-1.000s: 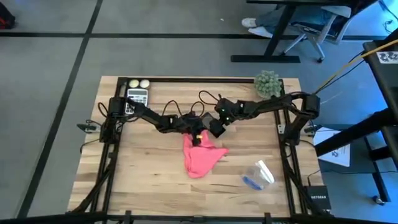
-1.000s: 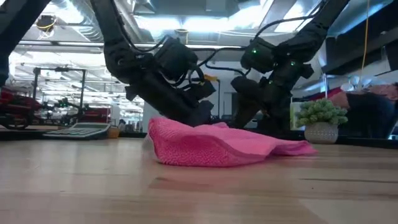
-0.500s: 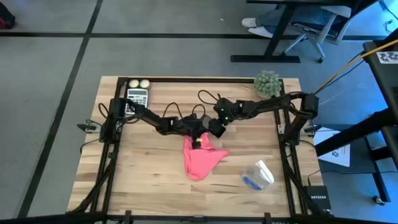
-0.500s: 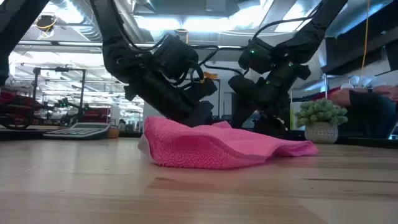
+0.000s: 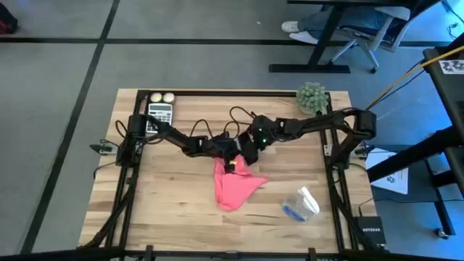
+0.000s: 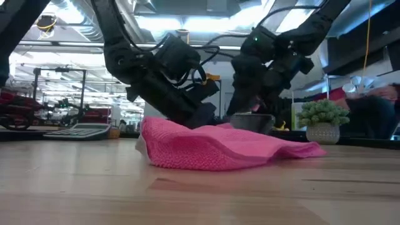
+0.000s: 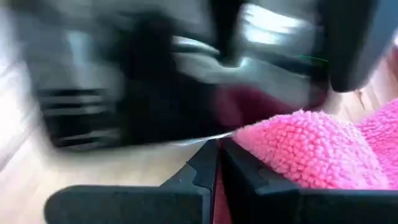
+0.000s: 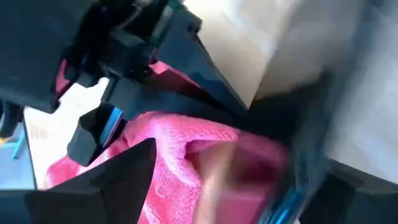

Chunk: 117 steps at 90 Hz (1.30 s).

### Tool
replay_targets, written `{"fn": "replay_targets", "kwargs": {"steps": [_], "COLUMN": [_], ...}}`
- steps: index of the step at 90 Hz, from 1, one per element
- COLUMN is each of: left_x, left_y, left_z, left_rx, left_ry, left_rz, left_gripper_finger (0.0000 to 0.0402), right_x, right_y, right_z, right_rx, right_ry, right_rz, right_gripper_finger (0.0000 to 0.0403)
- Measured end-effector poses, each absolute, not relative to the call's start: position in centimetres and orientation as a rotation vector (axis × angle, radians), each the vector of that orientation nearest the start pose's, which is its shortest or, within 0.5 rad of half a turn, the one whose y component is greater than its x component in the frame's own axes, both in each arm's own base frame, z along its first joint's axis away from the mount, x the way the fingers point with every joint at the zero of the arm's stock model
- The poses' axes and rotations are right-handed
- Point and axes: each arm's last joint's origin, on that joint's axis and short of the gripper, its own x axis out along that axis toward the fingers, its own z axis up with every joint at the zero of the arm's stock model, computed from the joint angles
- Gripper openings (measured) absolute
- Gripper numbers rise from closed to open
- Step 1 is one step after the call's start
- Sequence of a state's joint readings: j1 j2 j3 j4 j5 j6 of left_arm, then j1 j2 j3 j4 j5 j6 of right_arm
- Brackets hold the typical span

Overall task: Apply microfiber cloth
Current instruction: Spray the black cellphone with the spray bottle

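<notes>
While both arms crowd the middle of the wooden table (image 5: pixel 145 210), you have the most free board toward 7 and 8 o'clock, where bare planks run out to the near-left corner. The microfiber cloth (image 5: pixel 233 184) lies just past centre toward 6 o'clock, rumpled, its far end tucked under the two grippers and its tip pointing to 4 o'clock; in the low view it humps up on the left and tapers flat to the right (image 6: pixel 212 147).

Your left gripper (image 5: pixel 230 161) sits on the cloth's far edge, fingers pressed together with pink fabric pinched between them, as the left wrist view shows (image 7: pixel 219 163). Your right gripper (image 5: pixel 248 151) hangs just beside it toward 1 o'clock, above the cloth's far edge; whether its jaws are wide or narrow I cannot tell.

Toward 4 o'clock a clear-and-blue plastic bag (image 5: pixel 299 204) lies, well apart from the cloth and near the right rail. A potted plant (image 5: pixel 312 97) stands at the 1 o'clock corner. At 11 o'clock, a calculator (image 5: pixel 159 114) lies against the far edge with two small pale balls (image 5: pixel 162 97) touching the rim behind it.
</notes>
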State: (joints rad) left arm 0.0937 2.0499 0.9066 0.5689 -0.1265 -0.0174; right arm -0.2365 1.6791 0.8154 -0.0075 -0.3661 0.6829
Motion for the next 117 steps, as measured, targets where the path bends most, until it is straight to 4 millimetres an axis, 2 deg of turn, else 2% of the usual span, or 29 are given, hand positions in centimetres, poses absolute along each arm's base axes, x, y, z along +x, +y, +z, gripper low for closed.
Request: {"fn": "replay_targets", "kwargs": {"steps": [19, 30, 41, 60, 66, 69, 83, 97, 117], "left_x": [37.7, 37.7, 37.7, 37.6, 37.6, 37.5, 36.8, 35.3, 33.1], "left_y": [3.9, 3.9, 3.9, 3.9, 3.8, 3.8, 3.8, 3.7, 3.4], "left_z": [8.7, 8.7, 8.7, 9.3, 10.6, 11.5, 15.6, 19.6, 24.3], "left_rx": [-0.008, -0.009, -0.010, -0.010, -0.008, -0.005, 0.015, 0.014, 0.007], "left_ry": [0.574, 0.574, 0.573, 0.558, 0.531, 0.511, 0.459, 0.419, 0.338], "left_rz": [0.220, 0.216, 0.214, 0.212, 0.213, 0.212, 0.207, 0.209, 0.210], "left_gripper_finger": [0.0003, 0.0003, 0.0003, 0.0003, 0.0004, 0.0004, 0.0004, 0.0004, 0.0004], "right_x": [30.6, 30.4, 30.5, 30.6, 30.6, 30.5, 29.6, 28.0, 24.9], "right_y": [-6.4, -6.5, -6.5, -6.6, -6.6, -6.5, -6.5, -6.2, -5.6], "right_z": [14.1, 13.5, 13.2, 13.0, 13.3, 13.6, 15.2, 18.2, 24.6], "right_rx": [0.852, 0.838, 0.843, 0.829, 0.816, 0.796, 0.771, 0.710, 0.631], "right_ry": [0.875, 0.894, 0.898, 0.904, 0.893, 0.893, 0.883, 0.847, 0.619], "right_rz": [-0.282, -0.328, -0.320, -0.303, -0.282, -0.282, -0.297, -0.315, -0.302], "right_gripper_finger": [0.0300, 0.0270, 0.0210, 0.0069, 0.0026, 0.0017, 0.0030, 0.0015, 0.0017]}}
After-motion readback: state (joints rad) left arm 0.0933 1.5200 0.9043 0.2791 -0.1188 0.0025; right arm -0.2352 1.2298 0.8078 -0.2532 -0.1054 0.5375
